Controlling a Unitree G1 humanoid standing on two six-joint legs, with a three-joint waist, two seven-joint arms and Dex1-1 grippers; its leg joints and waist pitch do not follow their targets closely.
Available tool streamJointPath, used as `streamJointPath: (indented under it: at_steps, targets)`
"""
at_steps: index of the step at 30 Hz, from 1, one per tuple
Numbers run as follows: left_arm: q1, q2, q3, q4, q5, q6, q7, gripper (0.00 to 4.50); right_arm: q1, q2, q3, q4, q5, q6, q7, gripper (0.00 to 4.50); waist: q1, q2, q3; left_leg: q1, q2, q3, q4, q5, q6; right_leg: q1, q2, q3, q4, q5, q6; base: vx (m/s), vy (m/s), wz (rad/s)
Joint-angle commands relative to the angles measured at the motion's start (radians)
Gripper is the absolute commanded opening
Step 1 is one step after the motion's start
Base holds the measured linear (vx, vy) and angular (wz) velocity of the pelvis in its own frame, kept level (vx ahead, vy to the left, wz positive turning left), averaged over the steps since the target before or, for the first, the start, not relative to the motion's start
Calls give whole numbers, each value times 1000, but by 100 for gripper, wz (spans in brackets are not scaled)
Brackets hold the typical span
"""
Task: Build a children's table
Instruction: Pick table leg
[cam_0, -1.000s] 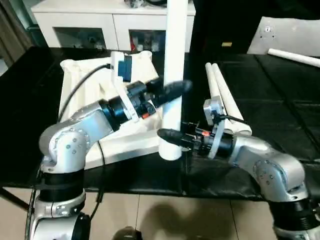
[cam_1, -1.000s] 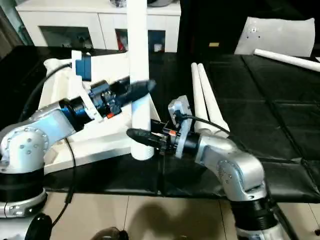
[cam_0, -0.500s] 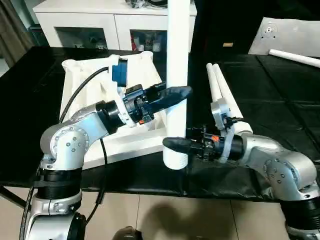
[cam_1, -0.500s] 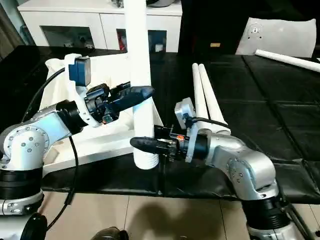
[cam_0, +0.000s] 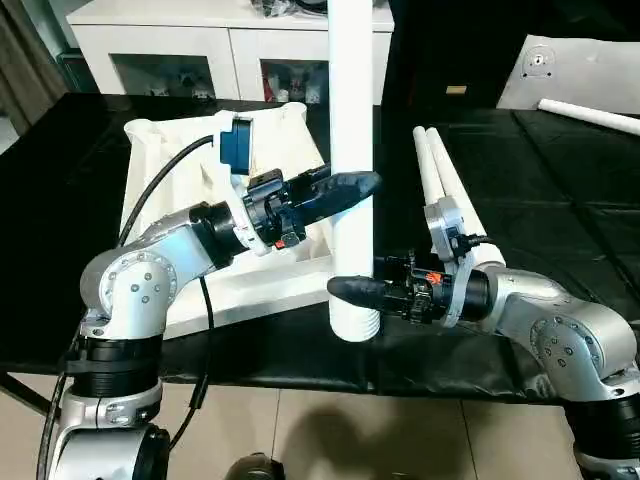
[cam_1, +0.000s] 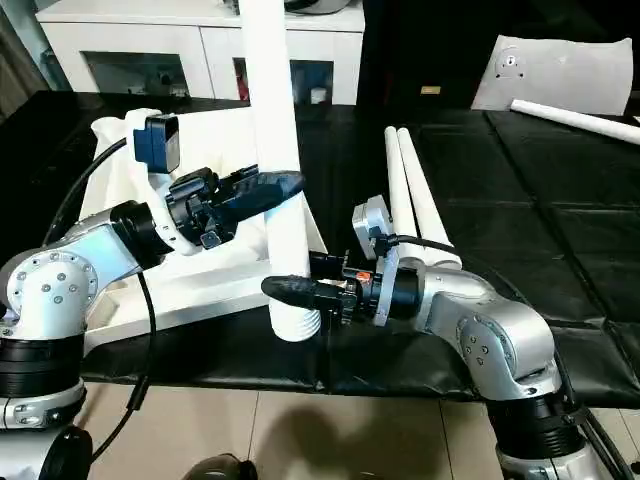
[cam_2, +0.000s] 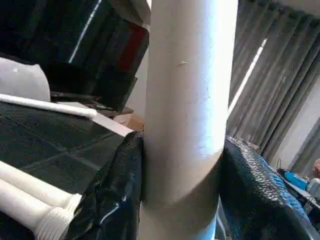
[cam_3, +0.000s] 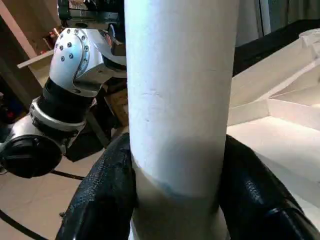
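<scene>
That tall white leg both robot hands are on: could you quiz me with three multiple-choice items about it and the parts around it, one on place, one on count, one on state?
1. Where is the left gripper on the upright leg?
A. above the right gripper
B. below it
C. off the leg

2. How many spare legs lie side by side on the black table?
A. none
B. two
C. five

3. The tabletop lies:
A. ribbed side up
B. smooth side up
C. on the floor

Answers: 1 A, it grips higher up. 2 B, a pair lies together. 3 A, ribs show.
</scene>
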Motion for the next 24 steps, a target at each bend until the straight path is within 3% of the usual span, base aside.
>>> streamJointPath:
  at_steps: [1,2,3,10,11,12,15,19,21,24]
  targets:
    - [2,-3,19,-9,-26,10,15,184,-14,8,-6,5,-40,-46,-38,191,4,-4,-72,27,58,-28,-58,-115,12,39,-108,50,-79,-145,-171,0,0,0]
    - [2,-3,19,-9,-26,10,15,184,-14,8,-6,5,-40,-46,-38,191,3,-4,-72,27,58,-28,-58,-117,11,38,-107,50,-80,-144,-172,0,0,0]
    - [3,-2,21,-7,-22,10,24,184,-18,20,-14,17,-48,-57,-58,247,2,-6,-72,28,58,-28,-59,-115,11,39,-107,49,-79,-142,-172,0,0,0]
    - [14,14,19,-1,38,-9,90,184,-18,38,-54,22,-34,-56,-102,304,2,-3,-73,30,59,-28,-59,-118,9,38,-105,50,-78,-130,-170,0,0,0]
    - [9,20,13,-10,99,-31,160,184,-13,41,-67,8,-48,-73,-131,313,2,-2,-73,30,60,-29,-60,-121,7,38,-106,50,-77,-130,-167,0,0,0]
    - [9,20,13,-11,101,-31,164,184,-13,41,-68,7,-49,-74,-133,323,2,-4,-72,30,60,-28,-60,-124,2,38,-106,51,-78,-131,-162,0,0,0]
    - [-14,11,4,-45,212,-38,342,184,-9,58,-92,-15,-74,-60,-222,347,-1,-8,-71,30,61,-30,-62,-121,1,40,-105,51,-79,-139,-151,0,0,0]
    - [-25,-7,-2,-72,270,-22,463,184,-9,87,-96,-26,-81,-59,-275,386,-2,-9,-73,28,57,-28,-58,-103,7,39,-106,50,-79,-124,-156,0,0,0]
    - [-32,-27,-10,-103,309,-34,523,184,-8,103,-91,-37,-82,-48,-304,411,-2,-14,-74,27,58,-28,-58,-91,12,40,-105,51,-77,-116,-155,0,0,0]
    - [-40,-45,-28,-142,332,-36,559,184,-16,112,-84,-34,-94,-42,-338,430,1,-16,-71,27,56,-26,-57,-97,13,38,-106,51,-82,-151,-148,0,0,0]
